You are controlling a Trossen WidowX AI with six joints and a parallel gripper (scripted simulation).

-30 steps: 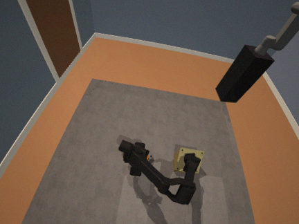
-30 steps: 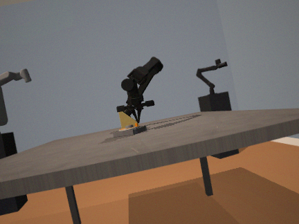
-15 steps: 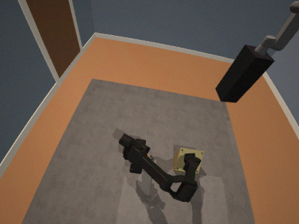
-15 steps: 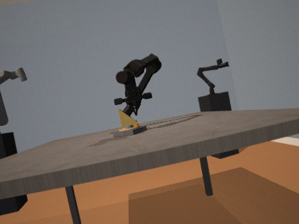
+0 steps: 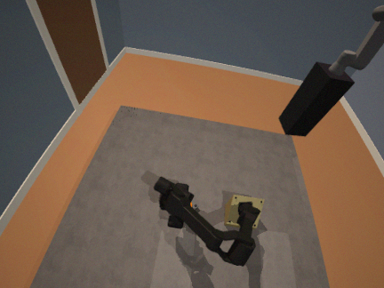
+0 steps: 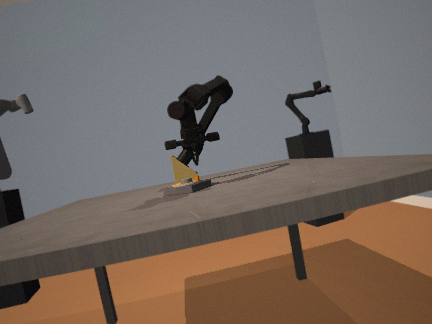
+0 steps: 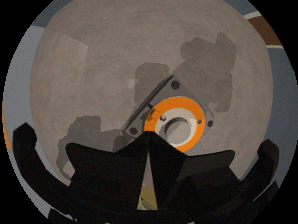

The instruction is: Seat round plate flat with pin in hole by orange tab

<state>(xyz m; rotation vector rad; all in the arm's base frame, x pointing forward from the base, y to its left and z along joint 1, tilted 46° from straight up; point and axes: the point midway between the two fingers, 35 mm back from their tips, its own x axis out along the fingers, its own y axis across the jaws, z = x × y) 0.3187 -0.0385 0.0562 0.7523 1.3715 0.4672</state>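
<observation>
1. The black parallel-jaw gripper (image 7: 149, 145) is clenched with nothing between its jaws; in the wrist view its two dark, angular fingers meet in a blunt point, with only a thin pale sliver showing between them lower down.
2. That point sits at the near-left rim of the round orange plate (image 7: 174, 121), a flat, matte ring; whether the fingertips touch the rim cannot be told.
3. The plate's middle is filled by a pale grey cylindrical post (image 7: 178, 125), smooth and lighter than everything around it.
4. Small dark dots sit just outside the ring, one above its upper edge and one at its right side; which is the pin or the hole cannot be told, and the orange tab cannot be made out.
5. Under the plate lies the flat dark grey rectangular base (image 6: 196, 186), a low slab with a straight edge running up and right from the gripper in the wrist view.
6. From the exterior view the plate shows only as a thin orange sliver (image 6: 192, 179) on the base, right under the gripper.
7. The base rests on the mottled grey table (image 6: 300, 190), a thick slab on thin dark legs.
8. The black jointed arm (image 5: 209, 227) reaches across the table from its tan square mount (image 5: 236, 209).
</observation>
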